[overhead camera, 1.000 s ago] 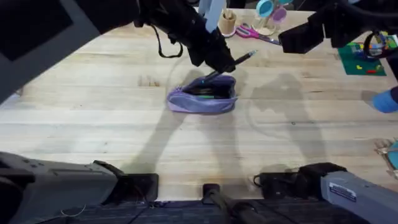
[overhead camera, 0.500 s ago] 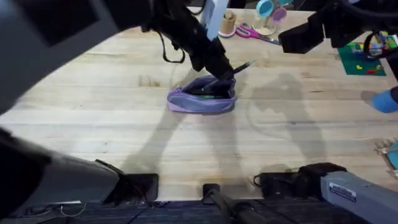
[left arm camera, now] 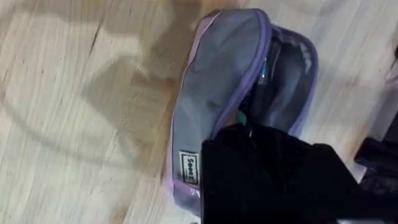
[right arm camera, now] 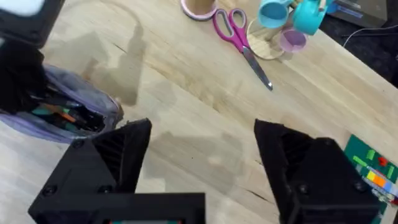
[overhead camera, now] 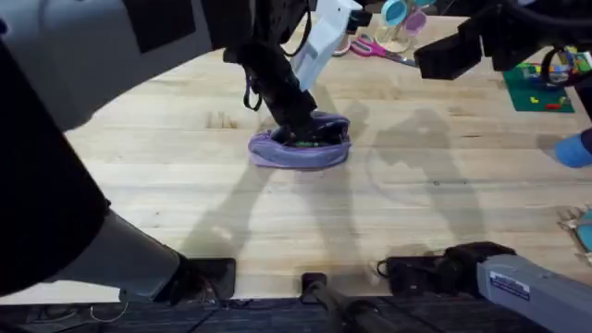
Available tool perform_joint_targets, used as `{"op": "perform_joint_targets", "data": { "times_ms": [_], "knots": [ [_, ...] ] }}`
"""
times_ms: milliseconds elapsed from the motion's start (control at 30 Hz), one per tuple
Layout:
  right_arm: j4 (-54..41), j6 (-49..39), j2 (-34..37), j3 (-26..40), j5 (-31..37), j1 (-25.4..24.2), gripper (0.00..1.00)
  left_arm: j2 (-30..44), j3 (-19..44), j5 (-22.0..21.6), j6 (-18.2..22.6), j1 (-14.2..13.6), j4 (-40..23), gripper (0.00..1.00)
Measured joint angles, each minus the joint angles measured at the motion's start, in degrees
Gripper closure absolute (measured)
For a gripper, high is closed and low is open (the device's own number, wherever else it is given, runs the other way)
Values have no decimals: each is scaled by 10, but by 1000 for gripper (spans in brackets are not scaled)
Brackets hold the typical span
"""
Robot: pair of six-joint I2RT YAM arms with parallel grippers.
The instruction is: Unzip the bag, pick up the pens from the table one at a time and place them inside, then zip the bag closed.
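Note:
The lilac bag (overhead camera: 274, 152) lies unzipped on the table (overhead camera: 185, 203), a little past its middle. My left gripper (overhead camera: 301, 129) reaches down into the bag's opening, shut on the black pen (left arm camera: 263, 70), which runs from the fingertips into the pouch. In the left wrist view the bag (left arm camera: 211, 81) gapes open, and a green pen tip (left arm camera: 241, 117) shows inside beside the left gripper (left arm camera: 249, 134). My right gripper (overhead camera: 444, 57) hangs raised at the far right, open and holding nothing (right arm camera: 202, 155). Its camera sees the bag (right arm camera: 93, 102) with the left gripper (right arm camera: 22, 74) in it.
Pink-handled scissors (overhead camera: 375, 48) (right arm camera: 239, 43) lie at the far edge near a stand of coloured cups (overhead camera: 398, 14) and a tan cup of sticks. A green board (overhead camera: 536, 92) sits at far right. A blue object (overhead camera: 573, 148) pokes in at the right edge.
The left gripper has swung down and left, lowering the black pen from above the bag into its opening; the pen no longer sticks out to the right. The right arm has not moved.

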Motion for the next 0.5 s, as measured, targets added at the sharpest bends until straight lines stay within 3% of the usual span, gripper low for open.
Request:
{"op": "perform_joint_targets", "data": {
  "times_ms": [200,267,400,500],
  "knots": [
    [0,0,0,0,0,0,5,0,0,-15,1,-2,-2,921],
    [0,0,0,0,0,0,5,0,0,-27,3,-2,-7,667],
    [0,0,0,0,0,0,5,0,0,-37,3,-2,-11,58],
    [0,0,0,0,0,0,5,0,0,-37,3,-2,-11,8]
  ]
}}
